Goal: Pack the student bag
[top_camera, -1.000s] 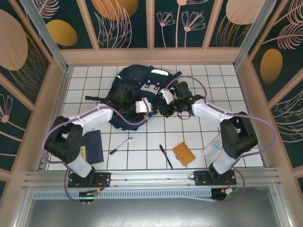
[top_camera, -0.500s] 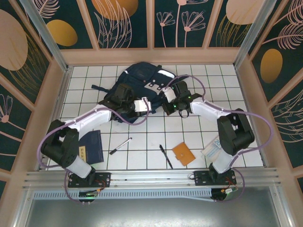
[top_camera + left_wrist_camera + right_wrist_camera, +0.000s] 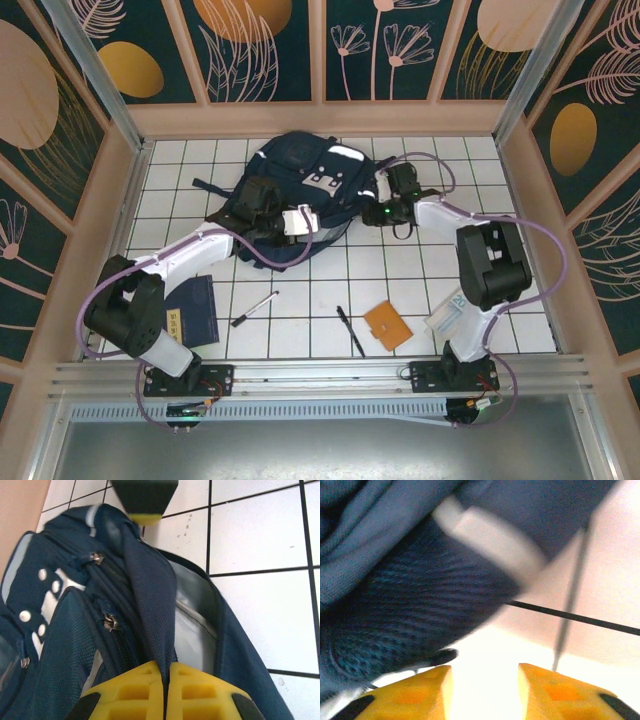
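One student bag (image 3: 290,160) farther back; two pens (image 3: 255,308) (image 3: 350,331)

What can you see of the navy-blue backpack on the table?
The large navy-blue fabric backpack lies slumped on the white tiled table, far centre. It shows grey-white reflective stripes, a grey dotted patch, metal zip pulls, mesh panels and dark straps. Its opening gapes, showing pale lining. The left tool is shut on the opening's edge.

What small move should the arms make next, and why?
Probably the left gripper should lift a little: it is shut on the edge of the bag, so lifting would likely widen the mouth. The right gripper is open, holding nothing.
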Tool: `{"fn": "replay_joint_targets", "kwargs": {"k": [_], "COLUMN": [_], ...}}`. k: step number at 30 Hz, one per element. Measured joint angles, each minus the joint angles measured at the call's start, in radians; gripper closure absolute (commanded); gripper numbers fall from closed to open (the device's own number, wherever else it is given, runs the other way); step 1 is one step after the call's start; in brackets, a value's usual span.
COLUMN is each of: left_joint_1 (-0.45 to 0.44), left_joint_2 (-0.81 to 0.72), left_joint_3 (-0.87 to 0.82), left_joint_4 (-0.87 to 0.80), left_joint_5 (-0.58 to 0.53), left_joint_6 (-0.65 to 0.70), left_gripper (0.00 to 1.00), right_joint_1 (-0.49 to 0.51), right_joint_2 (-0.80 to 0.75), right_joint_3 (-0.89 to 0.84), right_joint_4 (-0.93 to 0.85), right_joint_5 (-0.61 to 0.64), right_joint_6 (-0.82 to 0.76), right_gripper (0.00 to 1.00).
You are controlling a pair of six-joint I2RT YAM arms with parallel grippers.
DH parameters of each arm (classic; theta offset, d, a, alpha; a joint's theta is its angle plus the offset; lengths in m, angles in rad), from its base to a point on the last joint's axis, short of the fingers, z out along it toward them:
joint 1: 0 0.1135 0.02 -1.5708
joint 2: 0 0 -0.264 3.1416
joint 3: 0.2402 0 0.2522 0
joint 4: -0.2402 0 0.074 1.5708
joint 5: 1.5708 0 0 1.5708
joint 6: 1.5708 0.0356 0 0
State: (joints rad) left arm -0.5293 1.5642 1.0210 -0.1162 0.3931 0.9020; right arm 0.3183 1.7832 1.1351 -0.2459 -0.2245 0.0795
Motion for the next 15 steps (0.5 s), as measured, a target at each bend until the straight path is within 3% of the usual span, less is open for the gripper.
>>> {"fn": "replay_joint_targets", "kwargs": {"k": [5,9,13,15], "left_joint_1": [-0.006,-0.022,-0.031,-0.034], "left_joint_2": [0.034,0.097,0.123,0.138], "left_joint_3": [0.062,0.158,0.179,0.187], "left_joint_4": [-0.008,0.003,0.033,0.047], "left_joint_5": [0.009,0.021,0.041,0.054], "left_joint_6": [-0.114,-0.2,-0.281,-0.33], "left_gripper": [1.0,1.0,1.0,1.0], "right_joint_1": [-0.034,0.005,0.074,0.084], "right_joint_2": [-0.18,-0.322,-0.371,-0.403], "right_joint_3": [-0.121,-0.19,-0.227,-0.298], "right_joint_4": [0.04,0.108,0.226,0.327], "right_joint_5": [-0.057,-0.168,-0.21,-0.24], "right_joint_6": [0.048,0.073,-0.01,-0.148], "right_gripper": [0.48,0.48,0.5,0.48]}}
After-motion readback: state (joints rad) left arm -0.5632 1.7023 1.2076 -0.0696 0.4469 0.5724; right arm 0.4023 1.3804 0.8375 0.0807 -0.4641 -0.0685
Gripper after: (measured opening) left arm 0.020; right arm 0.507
